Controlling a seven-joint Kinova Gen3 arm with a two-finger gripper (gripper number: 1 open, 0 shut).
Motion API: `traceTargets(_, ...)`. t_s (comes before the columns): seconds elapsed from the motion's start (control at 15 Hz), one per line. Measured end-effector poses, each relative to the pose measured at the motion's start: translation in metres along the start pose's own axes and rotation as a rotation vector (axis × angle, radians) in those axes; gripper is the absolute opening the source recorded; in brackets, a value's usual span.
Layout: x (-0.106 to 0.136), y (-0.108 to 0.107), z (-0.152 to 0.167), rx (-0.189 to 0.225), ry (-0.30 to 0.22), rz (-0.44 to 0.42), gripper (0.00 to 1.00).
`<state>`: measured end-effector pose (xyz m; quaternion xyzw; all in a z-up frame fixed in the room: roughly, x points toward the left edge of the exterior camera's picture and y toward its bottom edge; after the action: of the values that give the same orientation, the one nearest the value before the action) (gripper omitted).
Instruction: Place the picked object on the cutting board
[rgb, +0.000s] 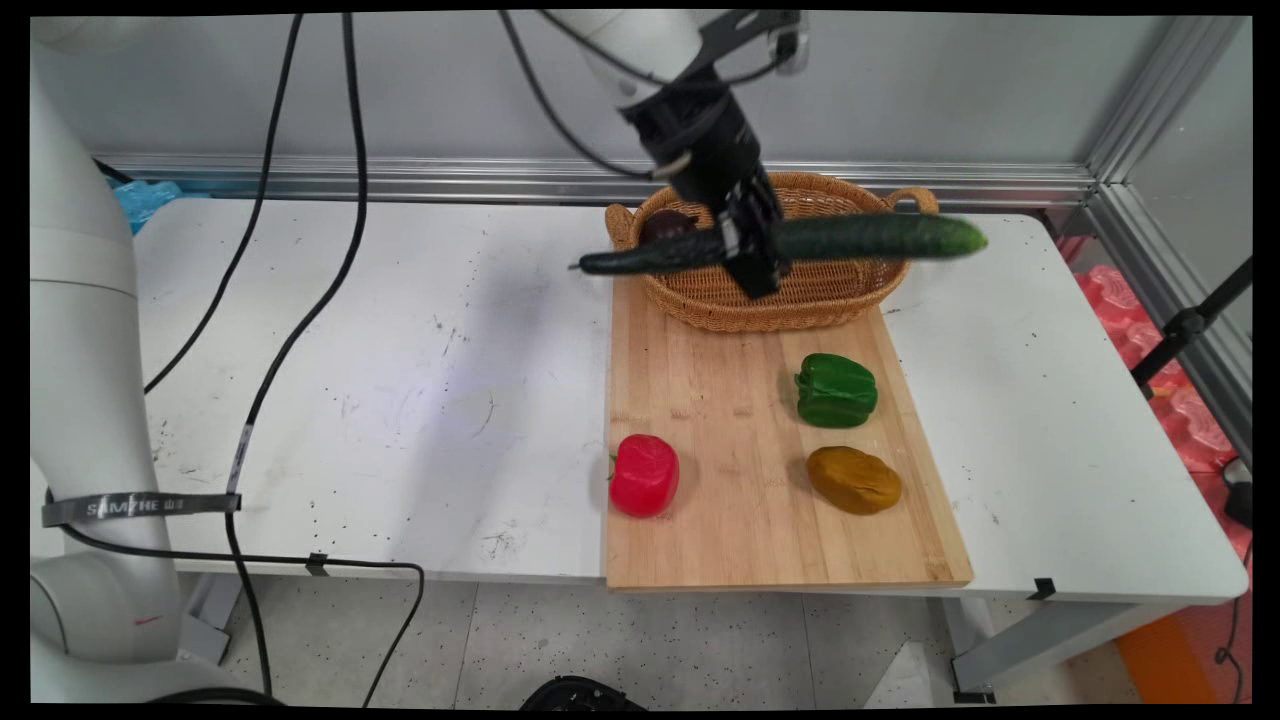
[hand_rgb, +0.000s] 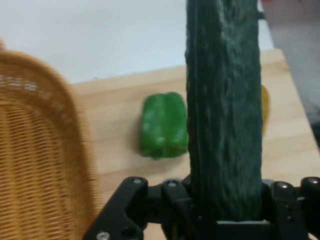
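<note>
The cucumber (rgb: 800, 243) is clamped across its middle in the tool (rgb: 755, 250), which is closed on it from both sides. It hangs level in the air over the basket (rgb: 770, 300), lying crosswise, with its dark stem end sticking out past the basket's left rim and its lighter green end reaching out beyond the right handle. In the hand view the cucumber (hand_rgb: 224, 115) runs straight up the picture from between the black fingers (hand_rgb: 175, 200), its bumpy dark skin filling the middle of the view.

The basket is woven wicker, oval, with a small handle at each end. It sits on the far end of a wooden cutting board (rgb: 730, 400), and a dark reddish-purple vegetable (rgb: 668, 225) lies inside it at the left side, partly hidden behind the cucumber.

Nearer than the basket, on the board's bare wood, a green pepper (rgb: 836, 390) lies below the basket's right half. Nearer still than the pepper sits a yellow-brown potato (rgb: 853, 480). A red pepper (rgb: 644, 475) rests at the board's left edge, below the basket's left end, about level with the potato.

The board lies on the white desk (rgb: 400, 380), whose scuffed top stretches away to the basket's left. Black cables (rgb: 300, 300) hang down across that side.
</note>
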<state>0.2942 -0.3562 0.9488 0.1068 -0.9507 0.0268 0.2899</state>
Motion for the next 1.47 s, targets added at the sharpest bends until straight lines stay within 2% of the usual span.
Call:
traceTargets(0.33,-0.016,0.022,0.021,-0.086,-0.018,0.13,0.0)
traceTargets(0.6,-0.032,0.025,0.043,-0.121,-0.041,0.222,0.0)
traceTargets(1.0,-0.047,0.02,0.075,-0.131,-0.065,0.261,0.0)
traceTargets(1.47,-0.056,0.013,0.118,-0.104,-0.095,0.18,0.0)
